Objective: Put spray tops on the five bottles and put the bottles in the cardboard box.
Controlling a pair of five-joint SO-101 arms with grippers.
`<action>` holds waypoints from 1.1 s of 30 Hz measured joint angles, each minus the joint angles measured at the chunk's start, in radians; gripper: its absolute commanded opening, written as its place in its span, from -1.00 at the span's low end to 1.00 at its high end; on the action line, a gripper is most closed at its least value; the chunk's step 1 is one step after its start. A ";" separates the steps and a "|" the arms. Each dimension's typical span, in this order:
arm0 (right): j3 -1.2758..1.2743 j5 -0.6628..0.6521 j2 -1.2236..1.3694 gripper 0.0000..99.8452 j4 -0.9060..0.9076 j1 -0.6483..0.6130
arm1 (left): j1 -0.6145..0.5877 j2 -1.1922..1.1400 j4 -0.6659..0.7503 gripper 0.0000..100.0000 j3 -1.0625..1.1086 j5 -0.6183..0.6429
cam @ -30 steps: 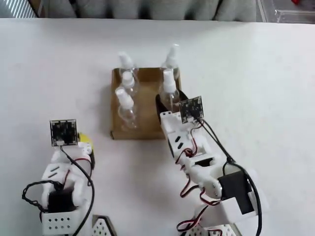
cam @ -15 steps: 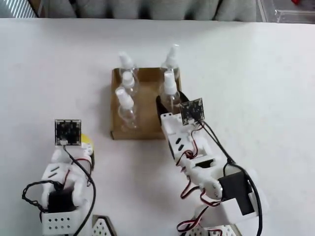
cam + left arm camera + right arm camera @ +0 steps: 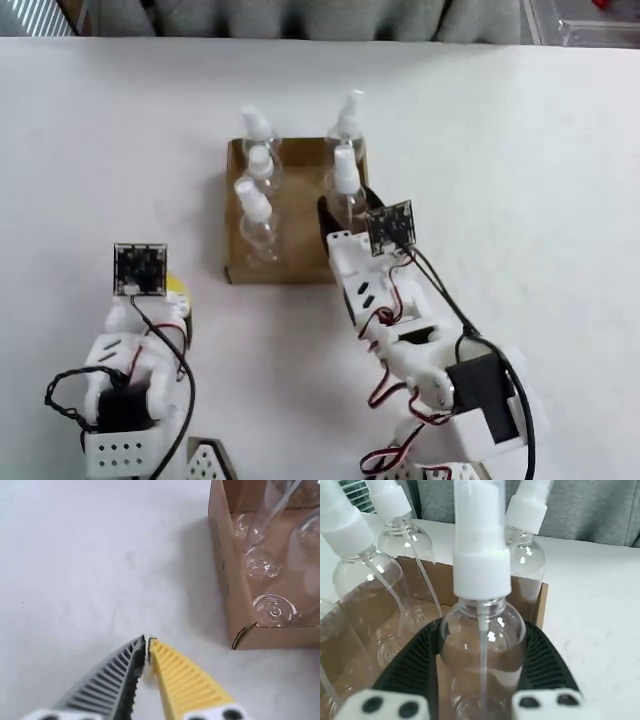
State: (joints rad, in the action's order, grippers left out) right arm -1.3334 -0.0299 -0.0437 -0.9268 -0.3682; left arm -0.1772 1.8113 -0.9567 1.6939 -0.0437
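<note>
The cardboard box (image 3: pixel 300 262) lies at the table's middle with several capped clear spray bottles standing in it, among them one at the far left corner (image 3: pixel 257 127) and one at the far right corner (image 3: pixel 349 113). My right gripper (image 3: pixel 346 207) is at the box's near right side, its black jaws shut on a capped bottle (image 3: pixel 345 172) that stands upright inside. In the right wrist view this bottle (image 3: pixel 482 650) sits between the jaws of the right gripper (image 3: pixel 482 628). My left gripper (image 3: pixel 147 642) hovers shut and empty over bare table, left of the box (image 3: pixel 223 575).
The white table extends open to the left, right and far side of the box. Both arm bases (image 3: pixel 120 440) (image 3: pixel 470 410) stand at the near edge. A grey cloth runs along the far edge (image 3: pixel 300 18).
The right arm has drawn back slightly toward the near edge with the bottle between its jaws. The left arm's wrist has shifted a little to the right.
</note>
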 measured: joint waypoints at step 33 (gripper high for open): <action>-0.072 0.000 -0.117 -0.97 0.003 -0.002 | 0.000 0.000 0.000 -0.96 0.000 -0.002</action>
State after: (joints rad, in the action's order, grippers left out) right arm -1.4055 -0.0299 -0.1603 -0.9237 -0.3698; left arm -0.1772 1.8113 -0.9567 1.6939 -0.0453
